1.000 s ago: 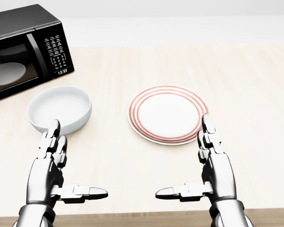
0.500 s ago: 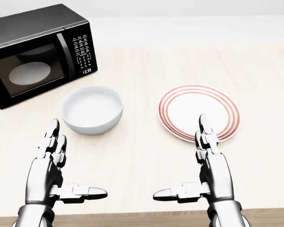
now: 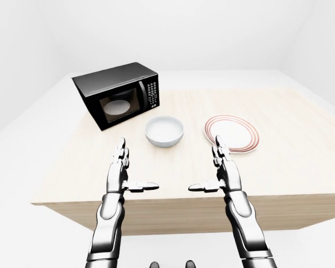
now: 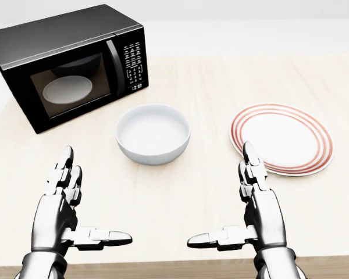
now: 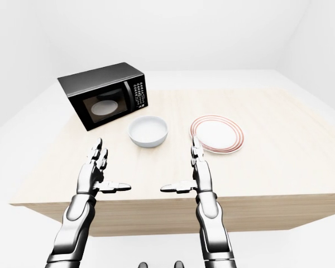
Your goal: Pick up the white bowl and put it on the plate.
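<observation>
Pre-grasp: your left hand (image 4: 61,206) and right hand (image 4: 257,206) hover spread and empty at lower frame, white bowl (image 4: 153,133) at centre between microwave (image 4: 70,61) and red-ringed plate (image 4: 282,138); next, reach up-frame and close round the bowl's rim.

Matt pale wood table (image 4: 221,192), glossy black microwave (image 4: 75,64), smooth white bowl (image 4: 153,135).

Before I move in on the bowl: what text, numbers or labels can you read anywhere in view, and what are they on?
"13:33" or close to it: the clock readout at the bottom of the microwave control panel, small, so the digits are not certain.
Keypad markings above it: rows of white characters, too small to read.
White bowl, plate, table: no text; the plate bears only red rings.
</observation>
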### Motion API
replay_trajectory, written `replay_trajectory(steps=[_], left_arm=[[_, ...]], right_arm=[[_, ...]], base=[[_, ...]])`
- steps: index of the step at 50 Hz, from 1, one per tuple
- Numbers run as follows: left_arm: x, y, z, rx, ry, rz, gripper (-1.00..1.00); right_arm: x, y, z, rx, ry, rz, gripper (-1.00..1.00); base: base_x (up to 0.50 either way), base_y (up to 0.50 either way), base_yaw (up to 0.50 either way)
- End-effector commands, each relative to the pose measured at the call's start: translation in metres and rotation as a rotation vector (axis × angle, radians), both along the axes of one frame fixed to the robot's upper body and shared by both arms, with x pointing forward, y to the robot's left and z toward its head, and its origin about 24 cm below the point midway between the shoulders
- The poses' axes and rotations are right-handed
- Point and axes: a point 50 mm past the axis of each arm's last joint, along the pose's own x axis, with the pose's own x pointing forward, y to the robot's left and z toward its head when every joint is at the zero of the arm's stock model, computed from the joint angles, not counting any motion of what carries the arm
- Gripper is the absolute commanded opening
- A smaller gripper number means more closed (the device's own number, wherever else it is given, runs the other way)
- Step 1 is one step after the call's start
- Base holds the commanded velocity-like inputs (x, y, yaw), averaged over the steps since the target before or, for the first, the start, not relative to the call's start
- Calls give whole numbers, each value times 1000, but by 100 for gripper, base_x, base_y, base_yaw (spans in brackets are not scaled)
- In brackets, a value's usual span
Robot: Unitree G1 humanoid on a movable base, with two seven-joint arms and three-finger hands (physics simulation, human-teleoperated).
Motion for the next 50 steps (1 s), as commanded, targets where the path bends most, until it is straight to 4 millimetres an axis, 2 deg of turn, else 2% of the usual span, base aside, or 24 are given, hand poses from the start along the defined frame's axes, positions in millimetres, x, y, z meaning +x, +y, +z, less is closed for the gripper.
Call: replay_trajectory(steps=[1, 15, 28, 50], left_arm=[[0, 0, 0, -1, 0, -2, 100], [0, 0, 0, 1, 0, -4, 100], [-1, 0, 0, 0, 0, -4, 100], [0, 0, -1, -1, 0, -7, 100]], right_arm=[[0, 0, -1, -2, 1, 0, 100], [0, 1, -2, -2, 9, 8, 100], [0, 1, -3, 8, 15, 5, 100], [1, 1, -3, 6, 9, 7, 100]], base=[[0, 30, 0], [0, 27, 0], [0, 0, 0], [24, 0, 0]])
